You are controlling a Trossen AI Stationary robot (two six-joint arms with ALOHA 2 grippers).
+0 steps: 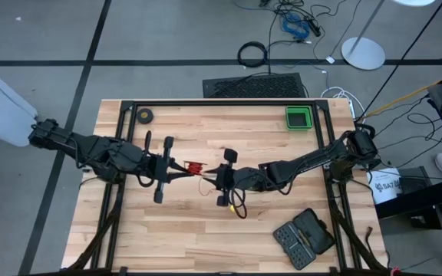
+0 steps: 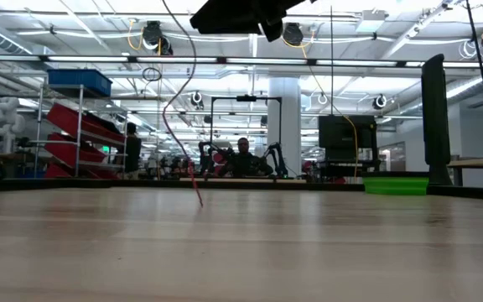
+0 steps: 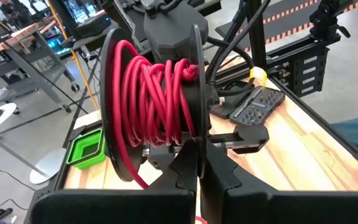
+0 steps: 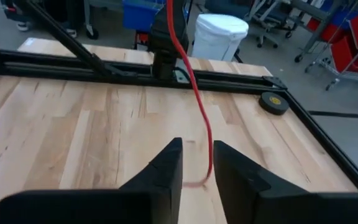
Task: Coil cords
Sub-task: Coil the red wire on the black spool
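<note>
Red cords (image 3: pixel 151 99) mid-table, green tray (image 1: pixel 298 118) & tape roll (image 1: pixel 145 116) behind

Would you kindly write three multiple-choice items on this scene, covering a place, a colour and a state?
1. Where is the green tray?
A. near the table's far right corner
B. at the table's middle
C. on the floor

2. What colour is the wire wound on the spool?
A. blue
B. red
C. yellow

3. How do the right gripper's fingers stand?
A. clamped on the tape roll
B. slightly apart, the red wire hanging just ahead
C. out of sight

Answers:
1 A, the high view shows it by the far right frame.
2 B, the left wrist view shows red coils.
3 B, the right wrist view shows a gap.
</note>
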